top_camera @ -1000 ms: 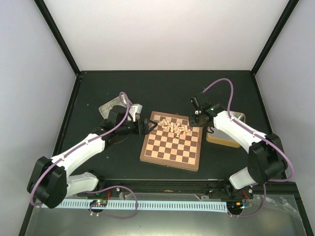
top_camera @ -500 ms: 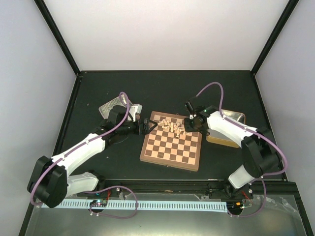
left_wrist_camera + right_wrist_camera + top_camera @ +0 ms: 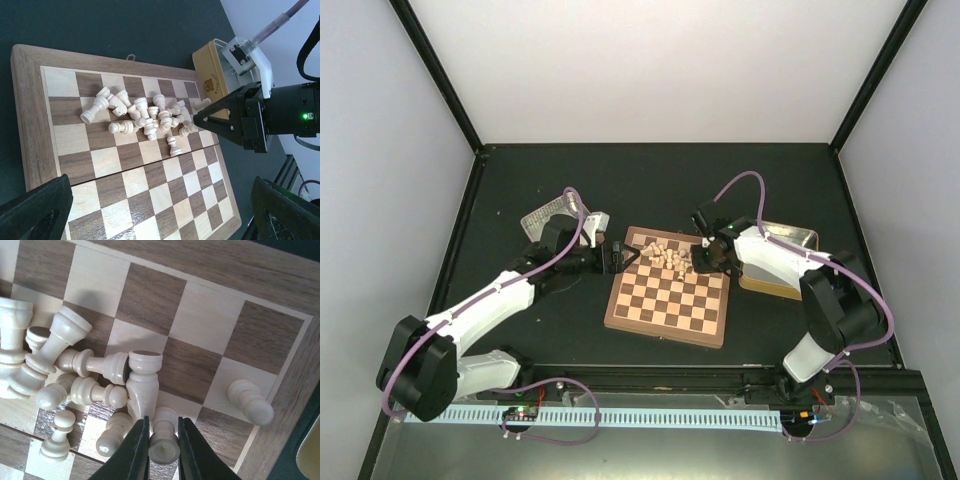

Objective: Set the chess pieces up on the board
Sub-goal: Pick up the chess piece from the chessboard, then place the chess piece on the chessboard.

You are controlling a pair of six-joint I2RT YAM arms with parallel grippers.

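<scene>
Okay, right gripper is nearly closed, fingers pinching the round head of one pawn at the edge of the heap. I can't tell whether that pawn is lifted or resting on the board. The chess pieces lie tumbled in a pile on the board's far rows, with one stray piece lying alone near the corner. Left gripper is spread wide, holding nothing, at the board's left edge.

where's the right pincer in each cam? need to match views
Top external: right pincer at the right end of the pile.
Left wrist: right of centre, tip at the pile.
Right wrist: bottom centre, shut on a pawn.
Shared landmark: the pile on the board.
</scene>
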